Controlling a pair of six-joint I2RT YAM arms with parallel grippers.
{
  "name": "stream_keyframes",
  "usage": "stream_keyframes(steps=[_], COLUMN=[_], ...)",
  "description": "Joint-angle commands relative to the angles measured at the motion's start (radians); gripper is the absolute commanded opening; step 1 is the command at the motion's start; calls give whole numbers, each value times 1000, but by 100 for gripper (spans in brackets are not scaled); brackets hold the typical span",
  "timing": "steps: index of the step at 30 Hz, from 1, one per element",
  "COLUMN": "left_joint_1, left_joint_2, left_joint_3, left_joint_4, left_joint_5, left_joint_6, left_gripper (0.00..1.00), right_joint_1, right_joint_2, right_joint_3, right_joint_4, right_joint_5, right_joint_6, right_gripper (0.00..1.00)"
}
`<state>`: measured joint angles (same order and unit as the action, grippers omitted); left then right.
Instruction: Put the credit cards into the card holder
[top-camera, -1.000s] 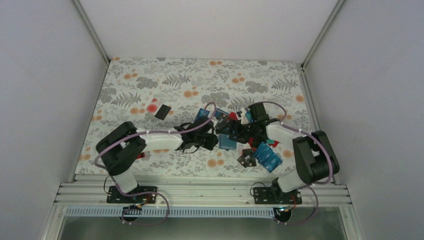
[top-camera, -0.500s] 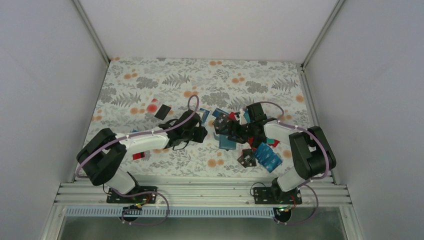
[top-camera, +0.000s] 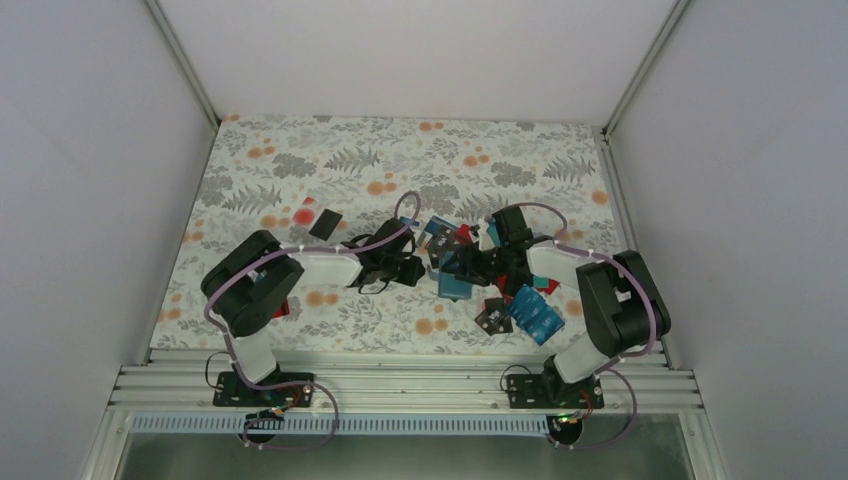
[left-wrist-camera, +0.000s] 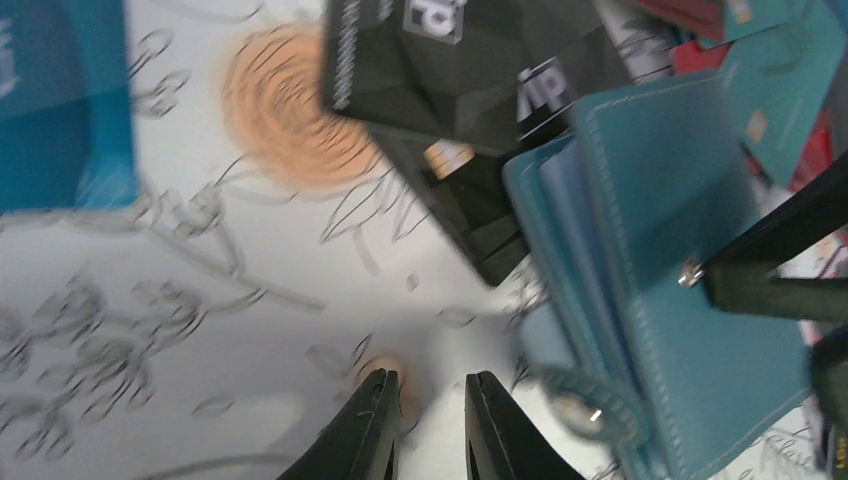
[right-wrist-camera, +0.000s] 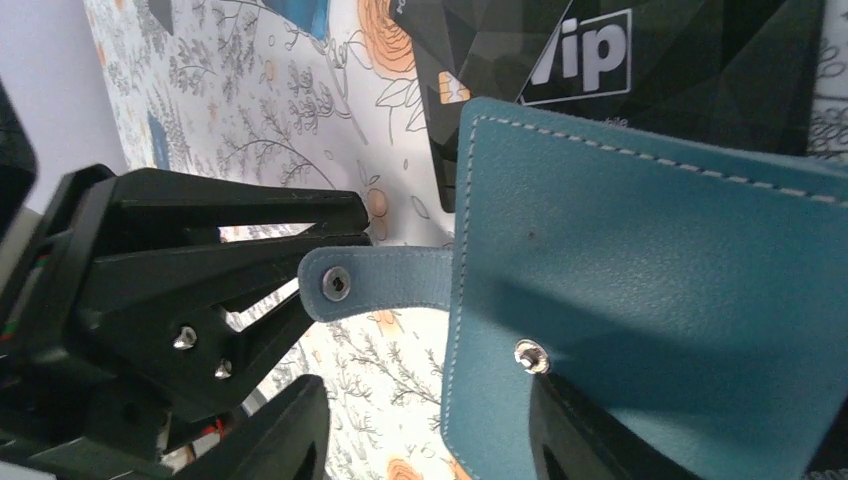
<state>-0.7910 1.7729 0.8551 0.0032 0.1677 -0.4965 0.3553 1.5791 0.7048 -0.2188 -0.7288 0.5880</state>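
The teal card holder (right-wrist-camera: 650, 280) lies flat, its snap strap (right-wrist-camera: 380, 280) sticking out to one side. My right gripper (right-wrist-camera: 440, 440) is open; one finger lies over the holder's face by the stud, the other off its edge. My left gripper (left-wrist-camera: 430, 400) stands just left of the strap, its jaws a narrow gap apart over bare cloth with nothing between them. A black VIP card (left-wrist-camera: 450, 70) lies partly under the holder. From above, the card holder (top-camera: 455, 287) sits between the left gripper (top-camera: 422, 270) and the right gripper (top-camera: 464, 268).
Loose cards lie around: a blue stack (top-camera: 535, 312) and a black card (top-camera: 492, 316) near the right arm, blue cards (top-camera: 437, 228) behind the holder, a black card (top-camera: 325, 222) and a red one (top-camera: 305, 212) at the left, and a red card (top-camera: 282, 310) under the left arm.
My left gripper drew back left from the holder, then came back beside its strap. The right gripper's jaws have narrowed around the holder's edge; that arm has barely shifted.
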Motion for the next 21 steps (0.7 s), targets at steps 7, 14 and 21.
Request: stream_keyframes(steps=[7,14,21], left_joint_1=[0,-15,-26], left_joint_2=[75,105,127], left_joint_3=[94,115,138], left_joint_4=[96,92,87], left_joint_5=[126,139,136], left_joint_6=[39,31,24], left_gripper=[18,17,17], right_joint_1=[6,5,5], right_joint_2=[27,40,45], right_joint_3=[30,37,37], right_joint_4=[-30,-18,-23], right_joint_5=[61,42,51], right_joint_6=[-97,-111,-113], right_gripper=[44,41,28])
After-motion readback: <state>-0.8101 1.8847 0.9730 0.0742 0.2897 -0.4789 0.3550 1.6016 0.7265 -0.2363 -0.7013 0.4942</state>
